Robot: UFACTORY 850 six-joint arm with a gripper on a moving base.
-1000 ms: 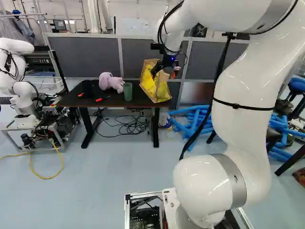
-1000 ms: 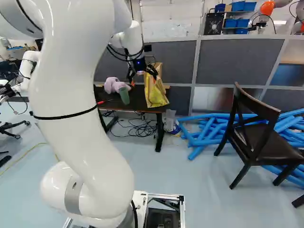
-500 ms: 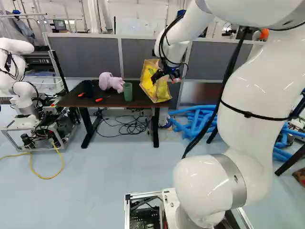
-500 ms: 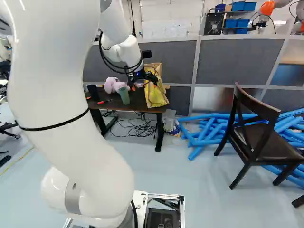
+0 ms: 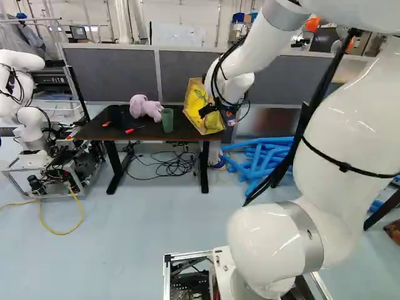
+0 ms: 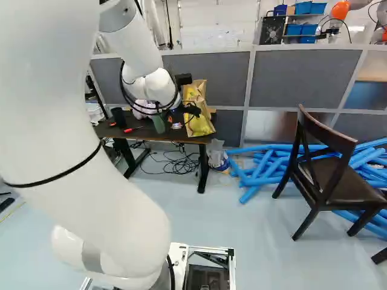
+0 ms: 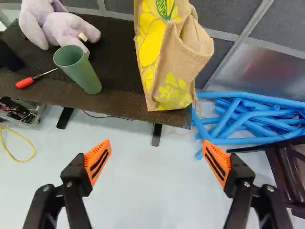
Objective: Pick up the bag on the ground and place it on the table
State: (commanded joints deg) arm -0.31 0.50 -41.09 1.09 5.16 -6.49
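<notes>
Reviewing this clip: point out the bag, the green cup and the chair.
Bag (image 7: 167,62): wrist view, middle of its body.
Green cup (image 7: 82,73): wrist view, outer wall.
Chair (image 6: 338,177): right base view, seat.

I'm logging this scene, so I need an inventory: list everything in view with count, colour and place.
Jute bag: one, tan and yellow, on the table
Table: one, dark, before the partitions
Stuffed toy: one, lilac, on the table
Cup: one, green, between toy and bag
Screwdriver: one clearly, red-handled, on the table
Cylindrical object: one, black, beside the toy
Foam-like tubes: many, blue, floor
Chair: one whole, dark, before the tubes
Cables: several, yellow and black, floor
Another robot: one, white, left base view's left
Partitions: several, grey, behind the table
Boxes: several, blue, shelved behind
Arm: one, white, on the base
Gripper: one, black with orange pads, open, arm's end
</notes>
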